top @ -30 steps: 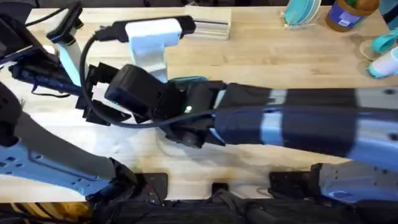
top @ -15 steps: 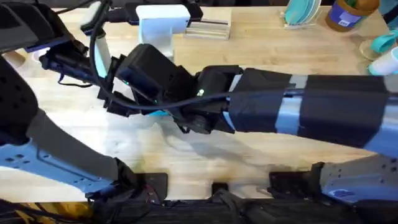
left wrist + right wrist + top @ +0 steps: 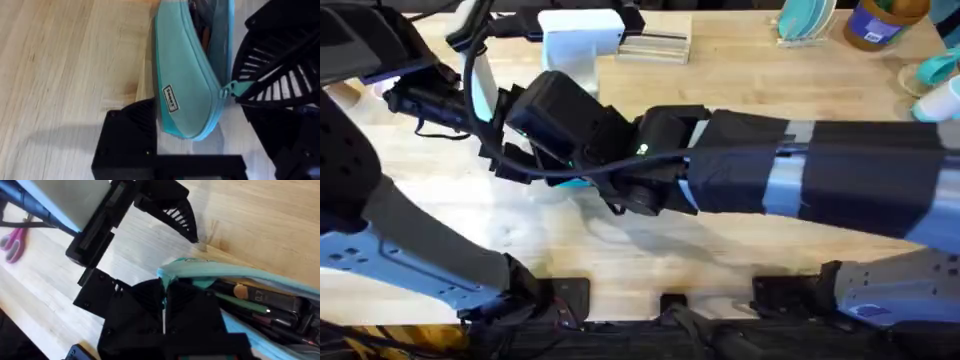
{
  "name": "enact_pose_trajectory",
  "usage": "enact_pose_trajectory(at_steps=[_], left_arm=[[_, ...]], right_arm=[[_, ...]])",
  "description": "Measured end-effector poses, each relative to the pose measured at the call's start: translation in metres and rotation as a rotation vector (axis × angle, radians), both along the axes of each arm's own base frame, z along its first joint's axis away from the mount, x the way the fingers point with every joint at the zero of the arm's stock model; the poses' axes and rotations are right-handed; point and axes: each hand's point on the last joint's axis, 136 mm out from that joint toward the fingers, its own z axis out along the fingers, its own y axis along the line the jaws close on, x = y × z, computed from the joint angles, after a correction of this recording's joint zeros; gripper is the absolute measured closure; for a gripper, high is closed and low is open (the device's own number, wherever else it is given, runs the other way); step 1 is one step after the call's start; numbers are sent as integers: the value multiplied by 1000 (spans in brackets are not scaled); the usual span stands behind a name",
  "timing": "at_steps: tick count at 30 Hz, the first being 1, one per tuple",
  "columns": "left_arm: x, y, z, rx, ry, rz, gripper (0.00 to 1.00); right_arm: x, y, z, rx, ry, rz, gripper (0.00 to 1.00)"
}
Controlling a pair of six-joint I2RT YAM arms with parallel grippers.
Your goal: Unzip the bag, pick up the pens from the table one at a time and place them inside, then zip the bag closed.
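Right wrist view shows my right gripper pinched shut on the zipper tab of the bag on the table, pens inside, left gripper wide open; next, I judge, pull it closed.

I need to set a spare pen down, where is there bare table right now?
Bare table lies beyond the right arm, between the white stand and the far-right clutter. A strip near the arm bases also looks free. It is crowded around the bag, where both grippers meet.
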Motion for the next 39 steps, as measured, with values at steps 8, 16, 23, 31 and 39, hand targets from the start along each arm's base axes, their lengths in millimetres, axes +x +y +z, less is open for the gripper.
enact_pose_trajectory(at_steps=[8,16,23,31,39], left_arm=[[0,1,-1,7,2,-2,17],[1,1,-1,8,0,1,950],[1,1,-1,8,0,1,960],[2,1,-2,12,-8,0,959],[5,1,-2,9,-22,5,959]], right_arm=[[0,0,0,0,0,-1,971],[7,-4,0,2,2,-14,971],[8,-5,-1,-4,5,-17,971],[22,-29,-12,-103,5,-9,971],[39,-57,-18,-164,35,-19,971]])
